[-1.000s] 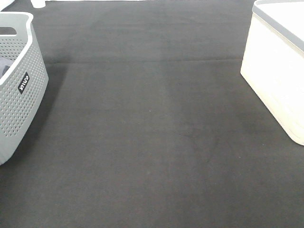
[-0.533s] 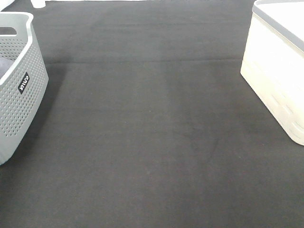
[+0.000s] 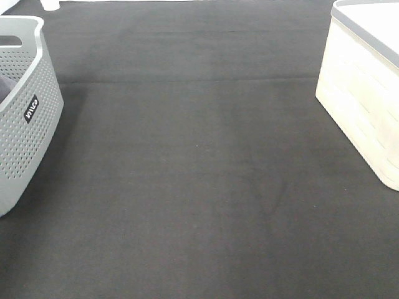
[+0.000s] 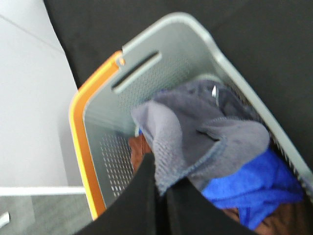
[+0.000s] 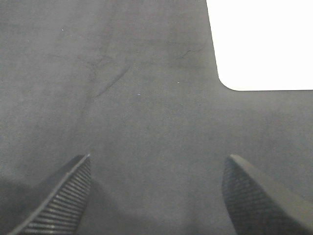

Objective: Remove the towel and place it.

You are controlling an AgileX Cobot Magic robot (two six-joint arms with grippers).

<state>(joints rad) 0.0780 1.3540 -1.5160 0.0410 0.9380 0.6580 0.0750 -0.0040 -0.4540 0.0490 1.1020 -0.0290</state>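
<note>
Now the left fingers (image 4: 139, 205) are lifting the pinched grey-lavender terry towel (image 4: 195, 132) up out of the grey perforated basket (image 4: 186, 54); the right fingers (image 5: 63, 196) are hanging wide over the black surface (image 5: 146, 73)

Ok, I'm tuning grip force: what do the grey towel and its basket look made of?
The towel looks like soft terry or microfibre: fuzzy nap, limp folds. The basket seems to be rigid matte grey plastic: moulded perforations, a cut handle slot.
</note>
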